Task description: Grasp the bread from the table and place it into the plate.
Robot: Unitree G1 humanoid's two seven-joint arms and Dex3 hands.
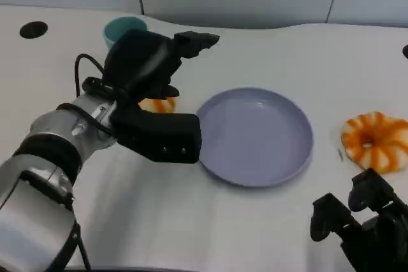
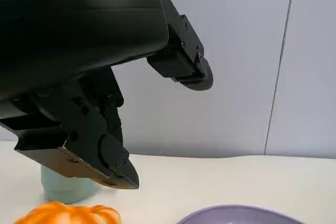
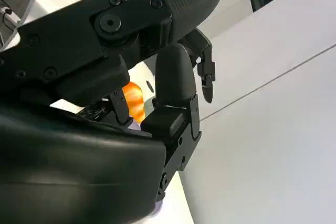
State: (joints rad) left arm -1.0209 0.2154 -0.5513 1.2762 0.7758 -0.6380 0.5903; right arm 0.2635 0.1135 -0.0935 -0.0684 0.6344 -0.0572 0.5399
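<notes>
An orange-and-white striped bread lies on the white table just left of the lavender plate, mostly hidden under my left hand. That hand hovers over it with fingers spread and holds nothing. In the left wrist view the bread shows below the fingers, with the plate's rim beside it. A second, ring-shaped striped bread lies right of the plate. My right hand hovers at the near right, fingers apart and empty; a patch of that bread shows past its fingers.
A teal cup stands behind my left hand, close to the first bread; it also shows in the left wrist view. A black round hole marks the table's far left. A pale wall runs behind the table.
</notes>
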